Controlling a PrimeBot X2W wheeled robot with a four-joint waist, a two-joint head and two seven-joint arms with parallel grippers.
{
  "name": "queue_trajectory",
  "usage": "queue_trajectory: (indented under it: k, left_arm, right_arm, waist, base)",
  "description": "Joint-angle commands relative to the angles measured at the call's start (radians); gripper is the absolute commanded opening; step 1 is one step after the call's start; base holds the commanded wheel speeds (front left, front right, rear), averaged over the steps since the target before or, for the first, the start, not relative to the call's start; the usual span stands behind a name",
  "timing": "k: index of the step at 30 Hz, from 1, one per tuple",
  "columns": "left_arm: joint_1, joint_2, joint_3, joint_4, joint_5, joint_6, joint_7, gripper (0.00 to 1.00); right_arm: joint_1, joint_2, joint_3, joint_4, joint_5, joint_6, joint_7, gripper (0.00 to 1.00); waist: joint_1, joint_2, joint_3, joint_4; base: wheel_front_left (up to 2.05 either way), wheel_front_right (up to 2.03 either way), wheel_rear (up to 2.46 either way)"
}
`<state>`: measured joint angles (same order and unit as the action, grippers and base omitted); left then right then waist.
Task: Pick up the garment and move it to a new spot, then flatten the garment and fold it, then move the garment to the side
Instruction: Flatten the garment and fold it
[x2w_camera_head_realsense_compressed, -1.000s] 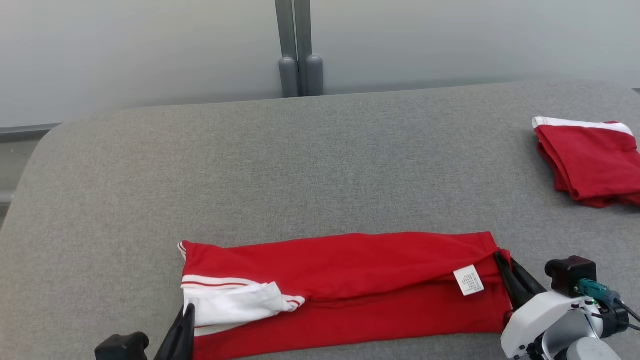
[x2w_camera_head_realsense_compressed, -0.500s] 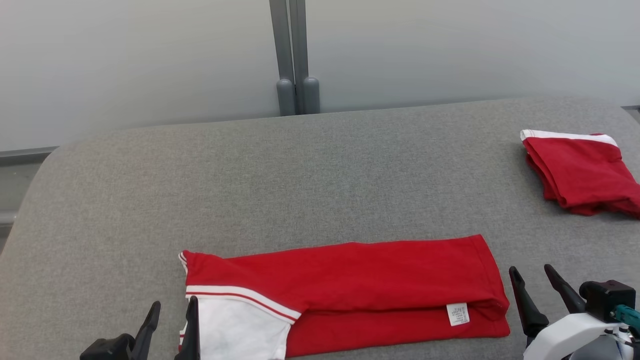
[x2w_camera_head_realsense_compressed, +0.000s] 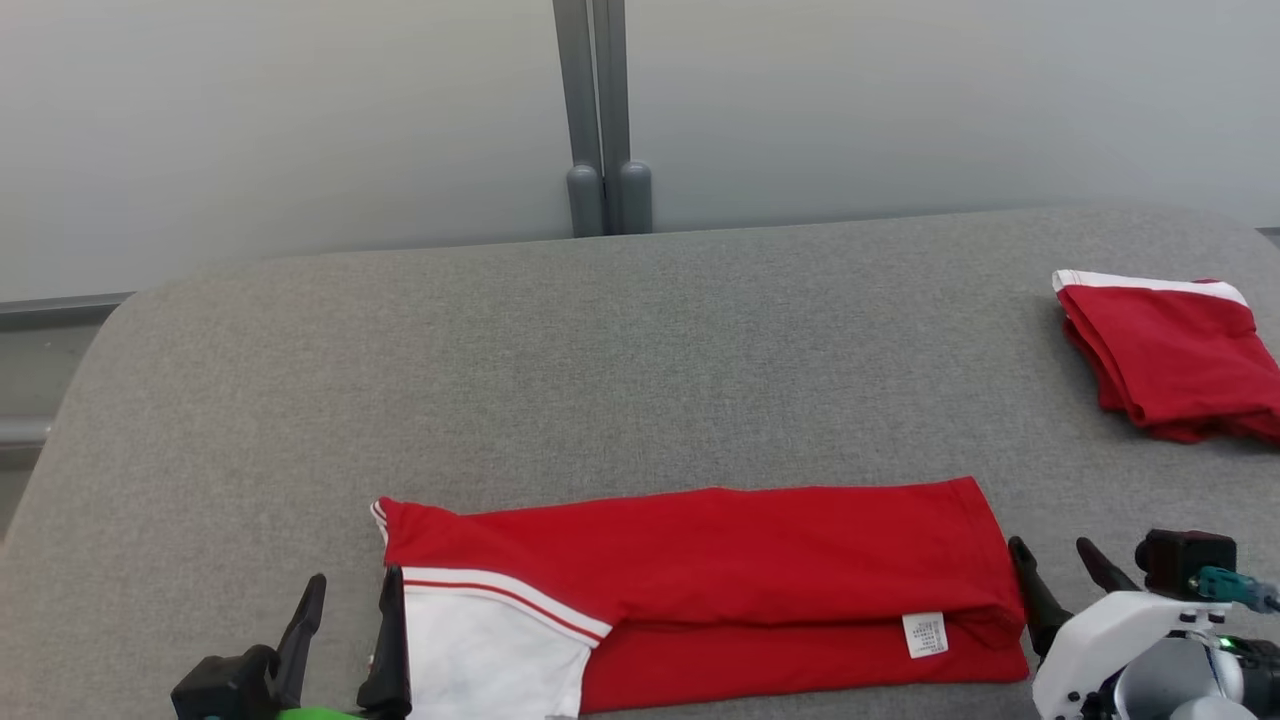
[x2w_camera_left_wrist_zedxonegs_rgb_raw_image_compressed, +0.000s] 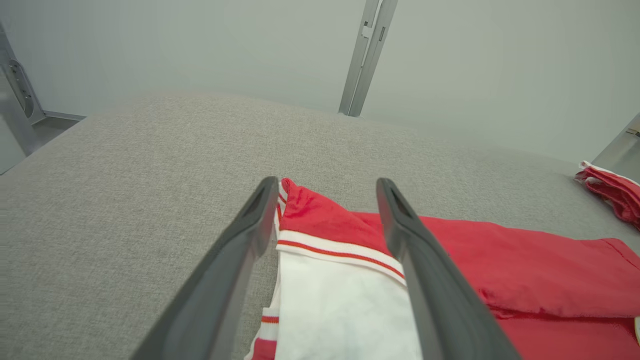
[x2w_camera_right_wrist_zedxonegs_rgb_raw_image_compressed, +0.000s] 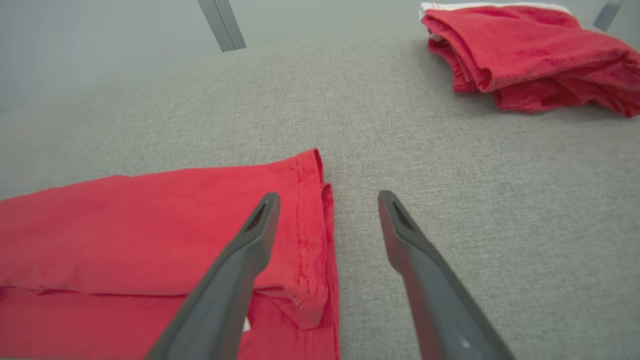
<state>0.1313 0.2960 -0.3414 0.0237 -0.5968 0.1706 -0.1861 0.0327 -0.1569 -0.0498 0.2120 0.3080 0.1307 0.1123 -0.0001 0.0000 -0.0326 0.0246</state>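
Overhead, garment (x2w_camera_head_realsense_compressed: 750, 540) shows its label (x2w_camera_head_realsense_compressed: 924, 634).

The head camera looks down across the grey table (x2w_camera_head_realsense_compressed: 640, 330) from above. Each wrist camera sits low (very near the surface), facing the wall (x2w_camera_head_realsense_compressed: 300, 120); all share the red shirt (x2w_camera_head_realsense_compressed: 720, 560).

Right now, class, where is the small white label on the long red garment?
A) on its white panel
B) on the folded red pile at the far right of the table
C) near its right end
C: the white label sits on the red cloth of the garment, close to its right end and far from the white panel.
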Motion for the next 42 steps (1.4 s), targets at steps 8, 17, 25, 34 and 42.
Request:
queue_trajectory:
  k: [8, 17, 25, 34, 42]
  left_arm:
    - [-0.034, 0.005, 0.006, 0.025, 0.017, 0.009, -0.012, 1.00]
    - [-0.043, 0.018, 0.022, 0.049, 0.020, 0.017, -0.029, 1.00]
    - [-0.050, 0.024, 0.027, 0.049, 0.027, 0.028, -0.039, 1.00]
    - [-0.055, 0.023, 0.028, 0.056, 0.034, 0.030, -0.048, 1.00]
    - [-0.062, 0.010, 0.016, 0.063, 0.041, 0.032, -0.055, 1.00]
  right_arm:
    - [-0.105, 0.015, -0.010, 0.239, -0.003, 0.000, 0.040, 1.00]
    - [-0.162, 0.040, 0.015, 0.415, 0.014, 0.000, 0.065, 1.00]
    - [-0.213, 0.047, 0.049, 0.487, 0.029, 0.000, 0.051, 0.06]
    - [-0.255, -0.020, 0.043, 0.487, 0.071, -0.001, 0.022, 0.00]
    - [-0.236, -0.116, 0.017, 0.427, 0.125, -0.001, 0.058, 0.00]
  waist:
    - [0.0001, 0.0000, 0.008, 0.056]
    - [0.0001, 0.0000, 0.010, 0.086]
    - [0.0001, 0.0000, 0.009, 0.086]
    - [0.0001, 0.0000, 0.005, 0.044]
    - [0.0001, 0.0000, 0.006, -0.022]
  base:
    - [0.00, 0.00, 0.00]
    - [0.00, 0.00, 0.00]
    - [0.00, 0.00, 0.00]
    - [0.00, 0.00, 0.00]
    - [0.00, 0.00, 0.00]
